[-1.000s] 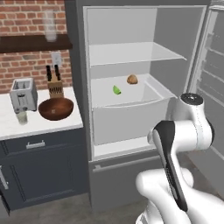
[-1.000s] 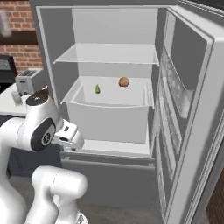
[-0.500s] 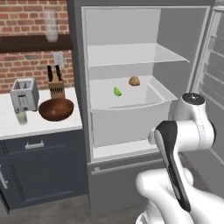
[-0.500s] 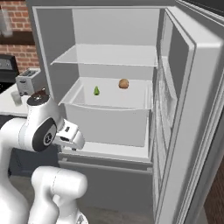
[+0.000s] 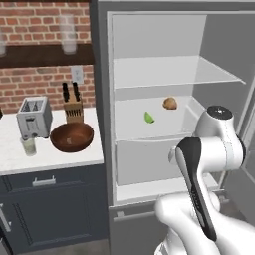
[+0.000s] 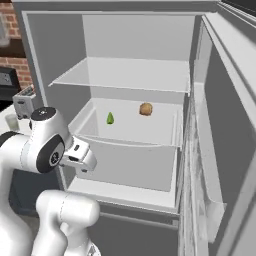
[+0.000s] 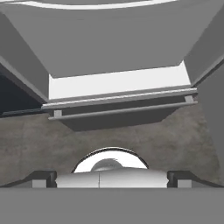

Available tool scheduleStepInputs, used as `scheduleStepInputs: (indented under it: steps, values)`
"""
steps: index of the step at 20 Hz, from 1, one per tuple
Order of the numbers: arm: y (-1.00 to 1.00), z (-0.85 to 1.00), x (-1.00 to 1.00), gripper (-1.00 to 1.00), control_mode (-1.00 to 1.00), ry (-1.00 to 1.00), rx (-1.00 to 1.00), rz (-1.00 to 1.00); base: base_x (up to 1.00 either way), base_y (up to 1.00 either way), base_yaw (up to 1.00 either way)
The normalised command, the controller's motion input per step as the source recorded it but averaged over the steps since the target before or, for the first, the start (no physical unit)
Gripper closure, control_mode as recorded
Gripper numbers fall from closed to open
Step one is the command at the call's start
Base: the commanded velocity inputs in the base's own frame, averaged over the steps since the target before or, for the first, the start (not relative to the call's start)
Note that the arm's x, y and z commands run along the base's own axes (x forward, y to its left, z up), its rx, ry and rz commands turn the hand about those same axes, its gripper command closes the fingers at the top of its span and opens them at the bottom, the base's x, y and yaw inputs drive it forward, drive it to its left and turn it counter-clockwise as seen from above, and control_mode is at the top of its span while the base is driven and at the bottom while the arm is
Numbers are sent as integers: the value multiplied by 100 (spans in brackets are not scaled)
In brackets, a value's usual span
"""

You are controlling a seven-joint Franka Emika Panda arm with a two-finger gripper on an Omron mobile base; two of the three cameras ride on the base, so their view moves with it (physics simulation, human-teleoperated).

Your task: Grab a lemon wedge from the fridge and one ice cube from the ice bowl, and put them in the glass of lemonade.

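Lemon wedge (image 5: 149, 117) on fridge (image 5: 149, 40) shelf, jaws apart.

You had both base views looking forward from behind arm, sharing open fridge (image 5: 149, 124) interior; hand view faced down near its bottom.

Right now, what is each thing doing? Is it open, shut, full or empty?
fridge: door open
lemon wedge: lying on the middle fridge shelf, untouched
brown lump: on the same shelf, apart from the wedge
glass of lemonade: upright, holding lemonade
toaster: upright
claw: open, holding nothing
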Motion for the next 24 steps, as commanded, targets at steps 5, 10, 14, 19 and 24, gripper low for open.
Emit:
scheduleStepInputs:
  steps: [5,10,14,19,24]
  values:
    - [0,0,0,-100,100,0,0,0,61,-2,14]
    - [-1,-11,18,-100,-100,0,0,4,27,-2,8]
    - [-8,-26,48,-100,-100,0,0,11,0,0,0]
    - [-16,-22,42,-100,-100,-3,0,8,0,0,0]
    - [-6,-4,35,-100,-100,-1,0,1,0,0,0]
